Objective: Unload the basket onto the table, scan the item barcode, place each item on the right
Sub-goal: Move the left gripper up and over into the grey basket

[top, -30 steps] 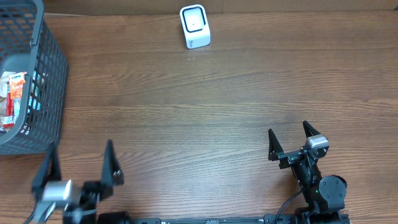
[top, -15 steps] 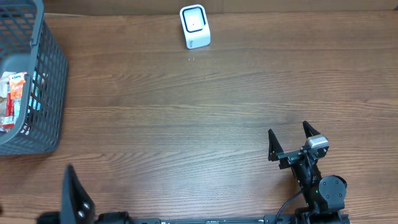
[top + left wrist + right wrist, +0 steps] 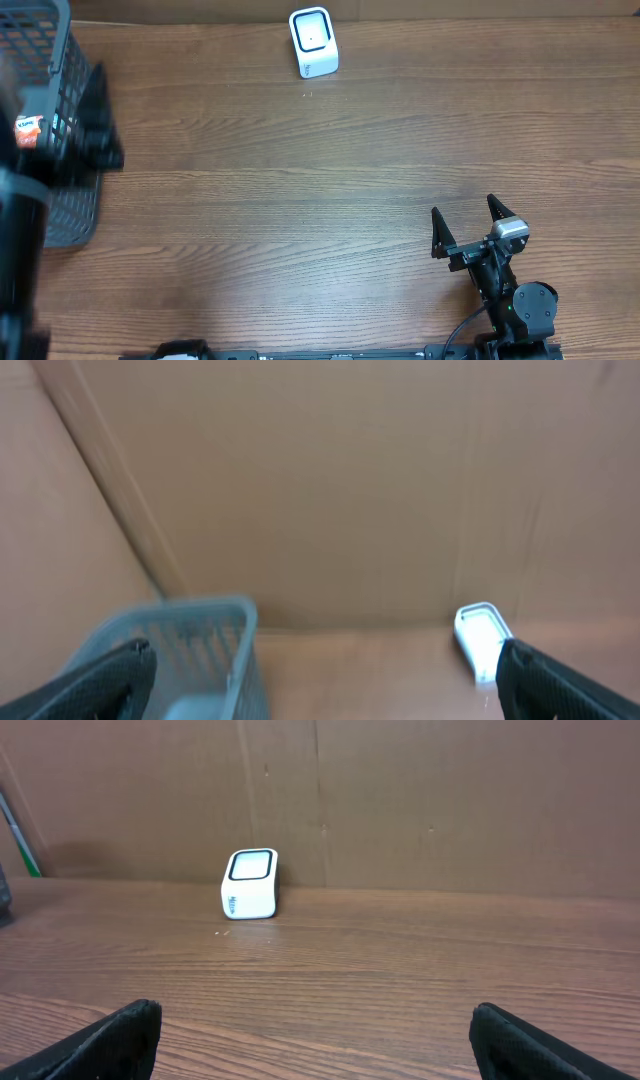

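Three views, one moment.

**Left wrist:** the left gripper (image 3: 322, 652) has its jaws wide apart and empty. The grey basket (image 3: 195, 650) lies below left and the white scanner (image 3: 480, 638) lower right. The item cannot be seen from here.

**Overhead:** the same gripper is only a dark blur over the basket at the left end of the table (image 3: 300, 200). A red-and-white packet (image 3: 27, 130), taken to be the item, lies inside against the mesh wall. The scanner stands well apart at the far edge. The right gripper (image 3: 465, 212) sits near the front edge, its jaws apart and holding nothing.

**Right wrist:** open fingertips frame the scanner, with bare wood between.

**Hazards, as judged:**
- A finger may catch the basket's rim or mesh and shove it.
- The packet, tight against the wall, may slip from a partial pinch.
- The barcode may end up facing away from the scanner window.
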`<move>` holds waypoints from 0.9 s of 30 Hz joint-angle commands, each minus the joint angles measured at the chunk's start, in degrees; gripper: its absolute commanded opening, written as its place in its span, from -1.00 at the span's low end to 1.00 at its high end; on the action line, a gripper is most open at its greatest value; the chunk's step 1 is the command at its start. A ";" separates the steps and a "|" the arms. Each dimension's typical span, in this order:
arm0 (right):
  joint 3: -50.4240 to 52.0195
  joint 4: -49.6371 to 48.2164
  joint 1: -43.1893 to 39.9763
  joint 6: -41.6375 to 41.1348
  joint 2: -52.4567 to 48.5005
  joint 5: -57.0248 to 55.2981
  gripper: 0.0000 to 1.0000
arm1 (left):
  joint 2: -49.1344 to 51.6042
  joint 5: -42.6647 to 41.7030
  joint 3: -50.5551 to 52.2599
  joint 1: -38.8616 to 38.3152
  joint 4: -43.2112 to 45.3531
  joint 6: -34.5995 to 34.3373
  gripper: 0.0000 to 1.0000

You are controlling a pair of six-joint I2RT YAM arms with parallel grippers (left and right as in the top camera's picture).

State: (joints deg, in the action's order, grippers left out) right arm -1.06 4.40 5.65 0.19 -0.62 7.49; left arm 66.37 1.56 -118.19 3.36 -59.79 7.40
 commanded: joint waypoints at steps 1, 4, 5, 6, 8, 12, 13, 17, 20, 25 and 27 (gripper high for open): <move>0.61 -0.22 -0.22 -0.20 0.46 -0.31 1.00 | 9.88 2.54 -6.23 0.20 -5.73 3.67 1.00; 0.61 -0.22 -0.22 -0.20 0.46 -0.31 1.00 | 15.85 2.71 -7.32 0.81 -7.10 7.96 0.99; 0.61 -0.22 -0.22 -0.20 0.46 -0.31 1.00 | 17.62 3.10 -7.32 0.81 -8.00 8.09 1.00; 0.61 -0.22 -0.22 -0.20 0.46 -0.31 1.00 | 18.95 3.56 -7.26 0.81 -8.90 8.09 0.99; 0.61 -0.24 -0.22 -0.20 0.46 -0.31 1.00 | 21.42 3.67 -7.26 0.81 -9.42 8.11 1.00; 0.61 -0.22 -0.22 -0.20 0.46 -0.31 1.00 | 24.57 7.17 -7.23 1.05 -12.00 8.50 0.99; 0.61 -0.22 -0.22 -0.20 0.46 -0.31 1.00 | 25.20 8.74 -7.23 1.55 -12.24 7.91 1.00; 0.61 -0.24 -0.22 -0.20 0.46 -0.31 1.00 | 27.21 11.67 -7.21 6.71 -12.22 0.87 1.00; 0.61 -0.24 -0.22 -0.20 0.46 -0.31 1.00 | 28.63 11.69 -7.21 12.90 -13.05 -3.08 1.00; 0.61 -0.22 -0.22 -0.20 0.46 -0.31 1.00 | 31.15 7.65 -7.15 23.54 -15.34 -4.83 0.99; 0.61 -0.22 -0.22 -0.20 0.46 -0.31 1.00 | 32.30 3.69 -7.13 27.10 -15.58 -4.83 0.99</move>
State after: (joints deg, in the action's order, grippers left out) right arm -1.06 4.40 5.65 0.19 -0.62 7.46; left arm 97.27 10.31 -124.25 26.30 -75.13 4.93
